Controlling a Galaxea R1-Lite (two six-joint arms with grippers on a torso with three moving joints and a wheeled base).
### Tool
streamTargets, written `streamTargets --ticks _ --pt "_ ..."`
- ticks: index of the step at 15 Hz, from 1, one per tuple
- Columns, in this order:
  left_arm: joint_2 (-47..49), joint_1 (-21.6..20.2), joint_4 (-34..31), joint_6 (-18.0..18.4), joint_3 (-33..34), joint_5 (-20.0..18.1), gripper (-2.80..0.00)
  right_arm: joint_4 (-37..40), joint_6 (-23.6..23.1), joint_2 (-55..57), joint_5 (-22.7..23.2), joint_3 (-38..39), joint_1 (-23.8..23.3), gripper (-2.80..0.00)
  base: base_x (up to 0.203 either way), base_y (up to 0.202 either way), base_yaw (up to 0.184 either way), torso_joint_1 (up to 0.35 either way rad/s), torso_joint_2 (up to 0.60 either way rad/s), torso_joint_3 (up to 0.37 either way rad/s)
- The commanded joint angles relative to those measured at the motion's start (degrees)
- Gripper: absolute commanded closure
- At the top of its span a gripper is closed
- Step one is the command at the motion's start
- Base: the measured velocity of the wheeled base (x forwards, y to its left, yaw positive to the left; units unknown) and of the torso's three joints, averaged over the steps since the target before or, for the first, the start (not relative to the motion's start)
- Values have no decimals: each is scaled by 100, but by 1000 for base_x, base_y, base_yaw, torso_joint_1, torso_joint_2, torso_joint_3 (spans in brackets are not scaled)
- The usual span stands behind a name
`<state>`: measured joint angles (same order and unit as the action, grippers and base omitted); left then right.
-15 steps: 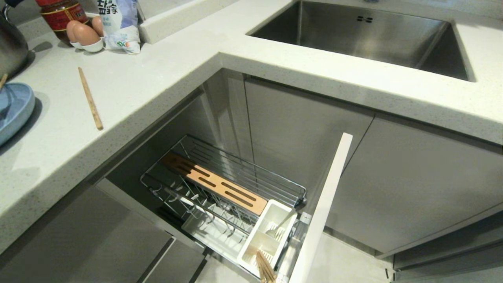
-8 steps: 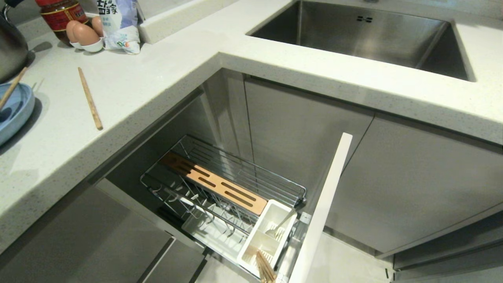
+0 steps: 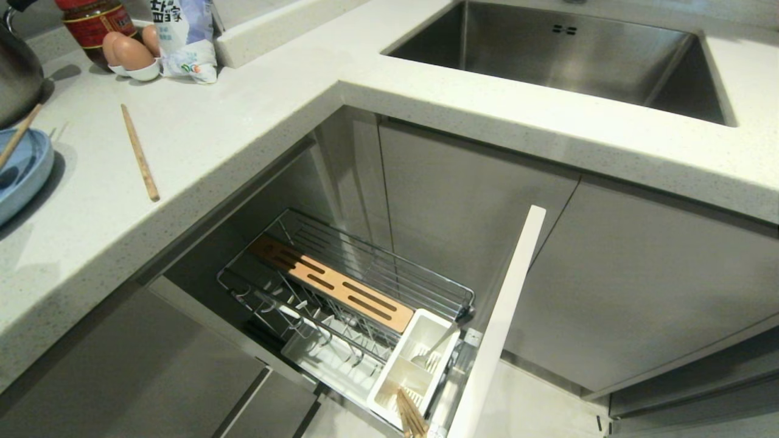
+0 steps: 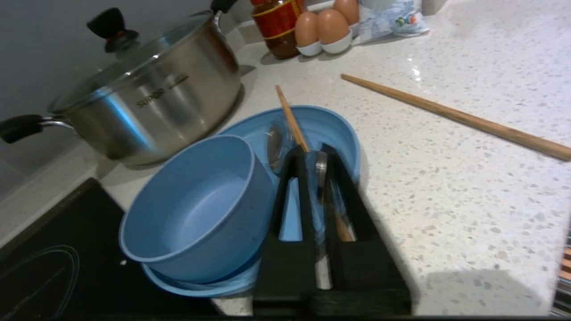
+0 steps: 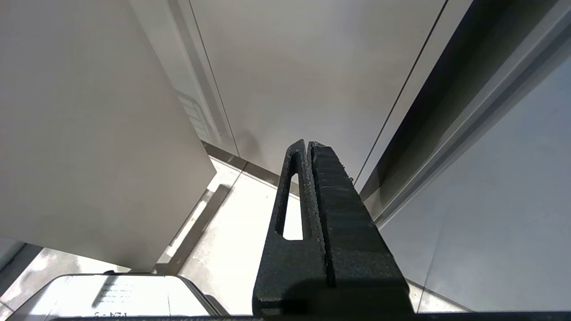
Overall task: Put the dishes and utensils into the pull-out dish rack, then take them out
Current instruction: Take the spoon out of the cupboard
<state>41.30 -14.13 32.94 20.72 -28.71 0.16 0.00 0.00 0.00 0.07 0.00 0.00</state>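
We read left gripper nearly closed, opening above spoon handle over blue plate; chopstick alongside. Thin, stiff, slick metal: we'll grip mid-handle. Right gripper pressed together, parked low.

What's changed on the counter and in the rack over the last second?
The chopstick at the head view's left edge swung up and now leans across the blue plate, with more of its length showing. The other chopstick on the counter, the pull-out rack and the cutlery in its caddy stayed put.
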Motion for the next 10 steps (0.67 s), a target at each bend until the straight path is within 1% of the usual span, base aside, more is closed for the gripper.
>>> streamTargets --ticks 1,7,10 --pt "-7 -2 28 20 6 2 -280 0 0 0 1 0 0 0 0 0 0 0 0 0" --pt "-40 -2 19 9 -71 -7 -280 0 0 0 1 0 0 0 0 0 0 0 0 0" --pt "-36 13 0 3 -397 -16 -280 0 0 0 1 0 0 0 0 0 0 0 0 0"
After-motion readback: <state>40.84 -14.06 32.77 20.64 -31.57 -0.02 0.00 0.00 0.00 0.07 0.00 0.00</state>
